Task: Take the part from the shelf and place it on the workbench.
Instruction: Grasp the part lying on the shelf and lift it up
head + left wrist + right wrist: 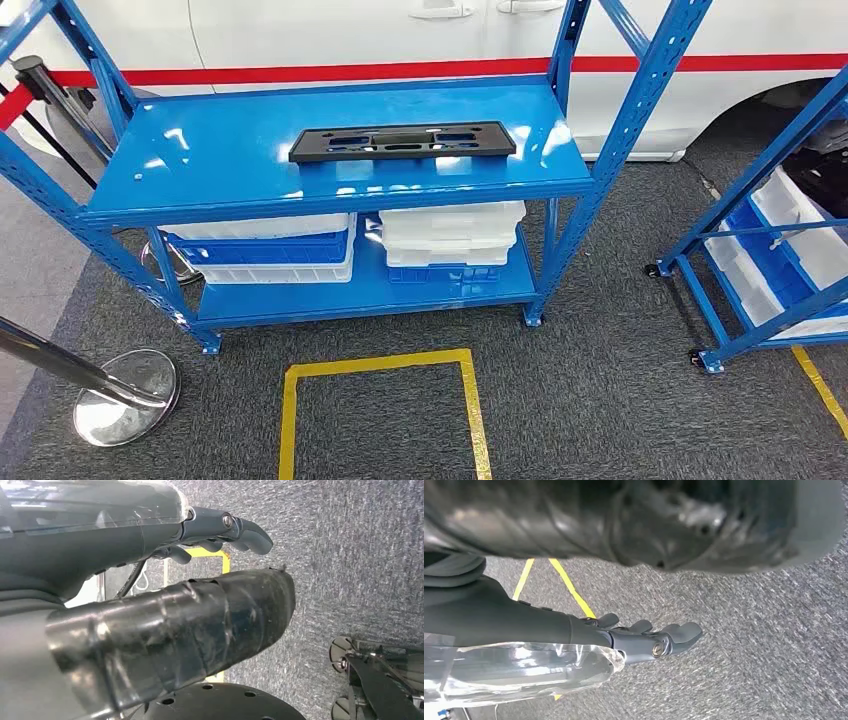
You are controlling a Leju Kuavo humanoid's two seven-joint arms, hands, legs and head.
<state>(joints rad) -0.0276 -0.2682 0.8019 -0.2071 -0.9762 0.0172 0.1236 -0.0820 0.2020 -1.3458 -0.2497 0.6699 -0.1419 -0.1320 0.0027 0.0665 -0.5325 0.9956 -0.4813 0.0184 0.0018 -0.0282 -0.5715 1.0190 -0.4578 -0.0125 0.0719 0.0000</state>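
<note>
- The part (402, 141), a flat black rectangular plate pierced by several slots, lay in the upper centre of the head view, flat on the top board of the blue shelf (215, 155) and right of that board's middle, its long side parallel to the front edge.
- Nothing touched the part; bare blue board surrounded it on all sides.
- On the lower board, directly beneath, stood white and blue bins (270, 250) in a stack at left and white trays (452, 232) in a stack at right, the two stacks just beside each other.
- Behind the shelf, across the top of the frame, ran a white vehicle (330, 35) with a red stripe.
- On the grey carpet (600, 380) in the lower centre, yellow tape (380, 362) marked three sides of a square.
- A chrome stanchion base (125, 395) sat at lower left; a second blue rack (770, 250) with white and blue bins stood at the right edge.
- The left hand (165, 580) hung over the carpet, its dark fingers (245, 530) extended and apart from the thumb, holding nothing.
- The right hand (624, 600) likewise hung above the carpet, its fingers (674, 635) straight and spread from the thumb, empty.
</note>
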